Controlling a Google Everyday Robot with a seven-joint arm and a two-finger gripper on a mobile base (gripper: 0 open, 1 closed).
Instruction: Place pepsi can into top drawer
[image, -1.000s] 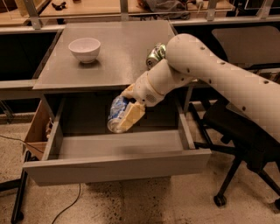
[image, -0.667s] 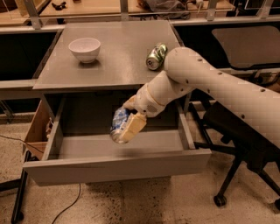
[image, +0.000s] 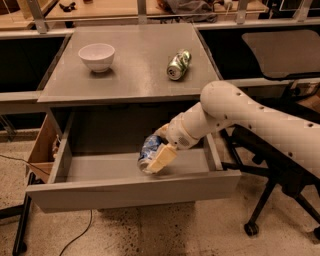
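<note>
Pepsi can (image: 147, 150), tilted and clamped between the fingers of the gripper (image: 154, 161), sits low inside the open top drawer (image: 130, 192), right of its middle. On the desk (image: 135, 82) above: white bowl (image: 96, 56) at left, green and silver can (image: 178, 64) lying at right.

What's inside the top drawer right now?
Visible: the gripper, shut on the pepsi can, low over the top drawer's otherwise bare grey floor. The front panel hides the floor's front strip; the arm covers the right rear corner.
</note>
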